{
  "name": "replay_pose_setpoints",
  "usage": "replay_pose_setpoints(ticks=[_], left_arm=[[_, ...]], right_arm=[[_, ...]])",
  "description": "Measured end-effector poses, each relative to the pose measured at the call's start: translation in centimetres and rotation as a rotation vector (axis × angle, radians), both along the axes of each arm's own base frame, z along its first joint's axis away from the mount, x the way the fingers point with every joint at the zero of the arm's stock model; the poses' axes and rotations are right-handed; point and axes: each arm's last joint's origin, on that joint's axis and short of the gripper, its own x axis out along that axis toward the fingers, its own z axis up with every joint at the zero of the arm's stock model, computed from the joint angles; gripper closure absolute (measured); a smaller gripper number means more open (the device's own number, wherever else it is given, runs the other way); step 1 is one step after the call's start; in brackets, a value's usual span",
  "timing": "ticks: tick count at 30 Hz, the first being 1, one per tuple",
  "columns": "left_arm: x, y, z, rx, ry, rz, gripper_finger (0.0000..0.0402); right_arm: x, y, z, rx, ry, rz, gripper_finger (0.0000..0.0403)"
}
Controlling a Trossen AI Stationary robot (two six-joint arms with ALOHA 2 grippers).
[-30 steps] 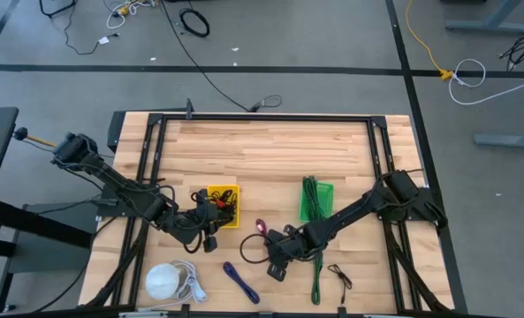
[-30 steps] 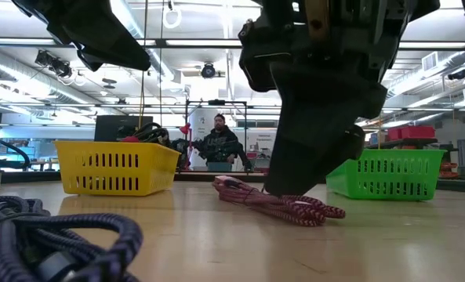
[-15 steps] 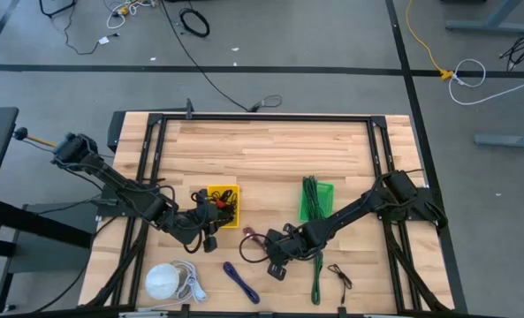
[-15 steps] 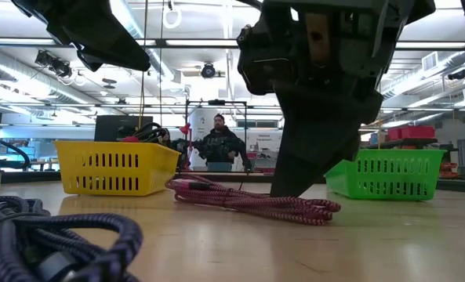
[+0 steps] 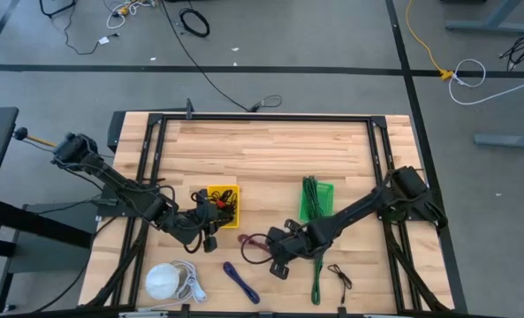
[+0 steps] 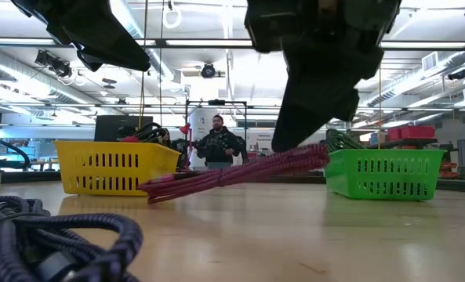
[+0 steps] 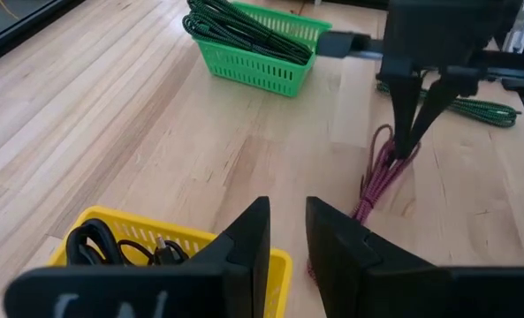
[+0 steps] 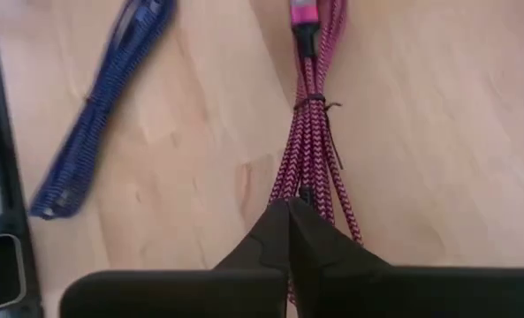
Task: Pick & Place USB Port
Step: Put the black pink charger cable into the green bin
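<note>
The table (image 5: pixel 270 146) carries 2 baskets mid-way: the yellow basket (image 5: pixel 222 203) towards the left edge, the green basket (image 5: pixel 316 199) towards the right. The left gripper (image 7: pixel 284 234) hangs just beside the yellow one, jaws narrow, holding nothing. Near the front edge, the right gripper (image 5: pixel 275 252) is pinched tight on the red cable (image 8: pixel 313 132), 1 end lifted off the wood, the other trailing. The pick looks made; I judge the next move is opening the right gripper to let the cable back down on the table, then gripping it again, without snagging the blue cable (image 5: pixel 241 283) nearby.
</note>
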Motion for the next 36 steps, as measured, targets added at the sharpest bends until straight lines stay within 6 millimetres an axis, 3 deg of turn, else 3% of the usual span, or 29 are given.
replay_pose_setpoints(ticks=[9, 18, 27, 36], left_arm=[[0.0, 0.0, 0.0, 0.000, 0.000, 0.000, 0.0321], [0.0, 0.0, 0.0, 0.000, 0.000, 0.000, 0.0321], [0.0, 0.0, 0.0, -0.005, -0.001, 0.003, 0.0321], [0.0, 0.0, 0.0, -0.006, -0.001, 0.003, 0.0321]], right_arm=[[-0.7, 0.3, 1.5, -0.017, -0.024, 0.001, 0.0403], [-1.2, 1.0, 1.2, 0.016, 0.025, 0.015, 0.0391], [-2.3, 0.1, -1.4, 0.001, 0.095, -0.034, 0.0313], [-2.0, 0.1, -1.7, 0.049, 0.040, -0.020, 0.0226]])
